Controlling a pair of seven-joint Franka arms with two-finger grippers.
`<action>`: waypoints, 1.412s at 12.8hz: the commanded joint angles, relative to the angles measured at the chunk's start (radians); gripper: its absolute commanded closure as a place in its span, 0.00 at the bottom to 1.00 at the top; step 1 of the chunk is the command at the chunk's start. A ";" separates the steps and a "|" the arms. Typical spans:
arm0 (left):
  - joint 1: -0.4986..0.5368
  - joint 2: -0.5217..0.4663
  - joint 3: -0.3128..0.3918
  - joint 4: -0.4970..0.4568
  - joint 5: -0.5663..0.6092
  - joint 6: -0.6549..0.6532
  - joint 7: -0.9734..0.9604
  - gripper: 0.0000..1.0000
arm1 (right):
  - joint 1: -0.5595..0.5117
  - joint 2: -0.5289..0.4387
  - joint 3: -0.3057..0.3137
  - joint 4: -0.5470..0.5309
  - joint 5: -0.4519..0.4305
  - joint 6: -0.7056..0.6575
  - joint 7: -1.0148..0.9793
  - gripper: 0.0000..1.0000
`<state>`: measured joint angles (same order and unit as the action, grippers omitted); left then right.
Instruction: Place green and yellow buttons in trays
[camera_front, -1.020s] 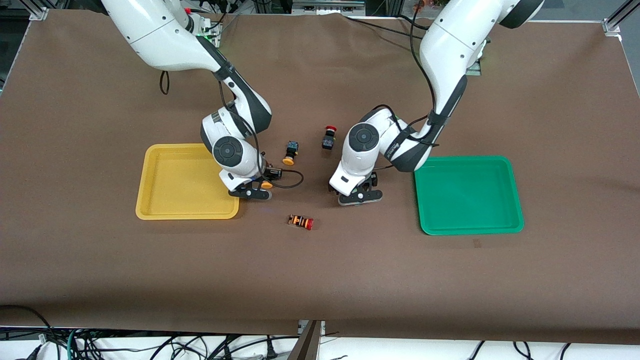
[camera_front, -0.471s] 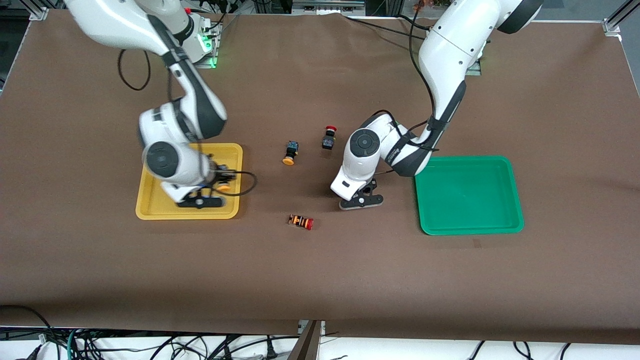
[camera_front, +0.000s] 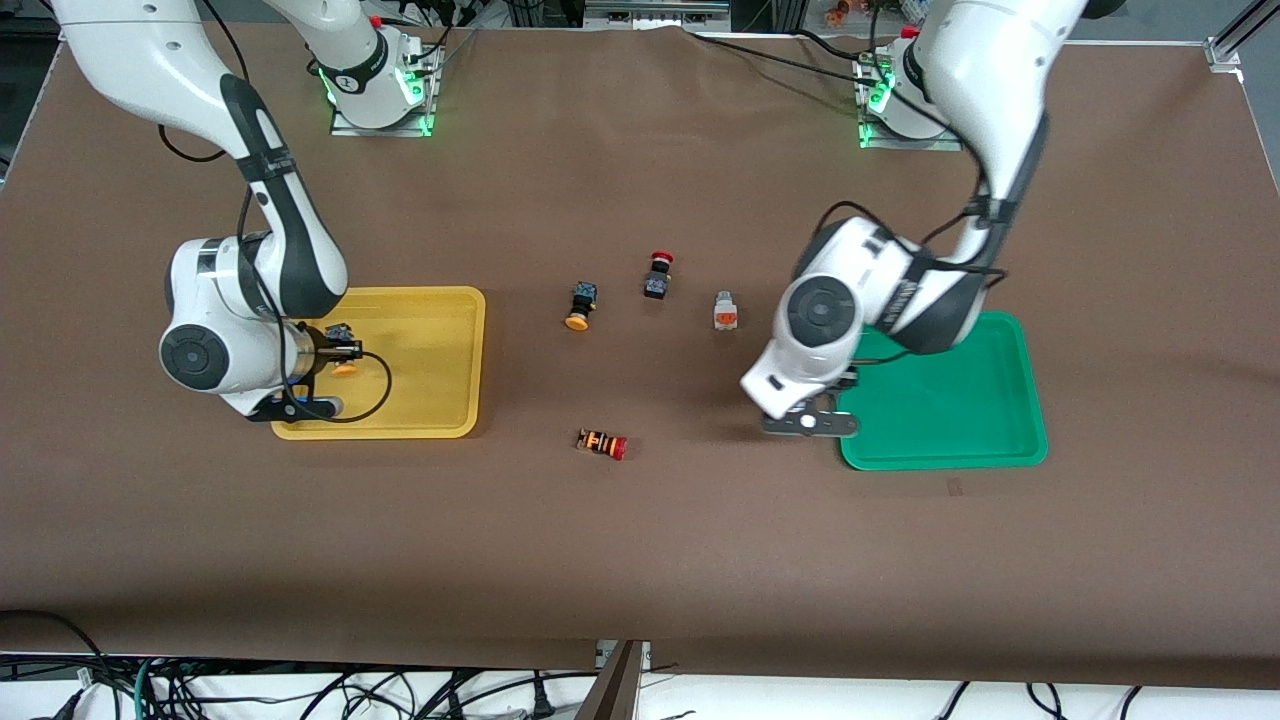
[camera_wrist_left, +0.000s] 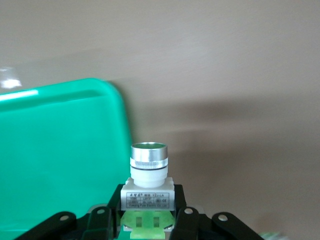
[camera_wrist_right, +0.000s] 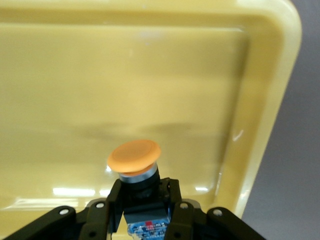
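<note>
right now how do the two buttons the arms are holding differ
The yellow-capped button has a black body and a wide orange-yellow cap; the green button has a white-grey body, a silver ring and light green parts.

The right tool holds the yellow-capped one over the yellow tray; the left tool holds the green one at the green tray's edge.

Both are clamped by the body, cap outward.

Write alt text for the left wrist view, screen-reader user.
The left gripper holds a white-bodied green button upright, cap up, fingers shut on its body. It hangs over brown table right beside the green tray's rounded corner, not yet over the tray.
</note>
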<state>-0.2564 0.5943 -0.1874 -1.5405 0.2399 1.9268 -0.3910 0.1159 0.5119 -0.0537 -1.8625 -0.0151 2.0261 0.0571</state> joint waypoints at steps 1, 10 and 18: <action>0.098 -0.016 -0.011 -0.046 0.022 -0.057 0.225 0.98 | -0.005 -0.009 -0.003 -0.075 0.006 0.089 -0.007 0.86; 0.214 -0.074 -0.053 -0.199 -0.025 0.049 0.285 0.00 | 0.069 -0.010 0.322 0.062 0.010 0.043 0.467 0.00; 0.073 -0.028 -0.239 -0.217 -0.148 0.133 -0.201 0.00 | 0.264 0.132 0.403 0.049 0.000 0.256 0.877 0.15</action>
<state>-0.1499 0.5285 -0.4325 -1.7514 0.1093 2.0158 -0.5246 0.3765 0.6350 0.3507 -1.8081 -0.0061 2.2695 0.9146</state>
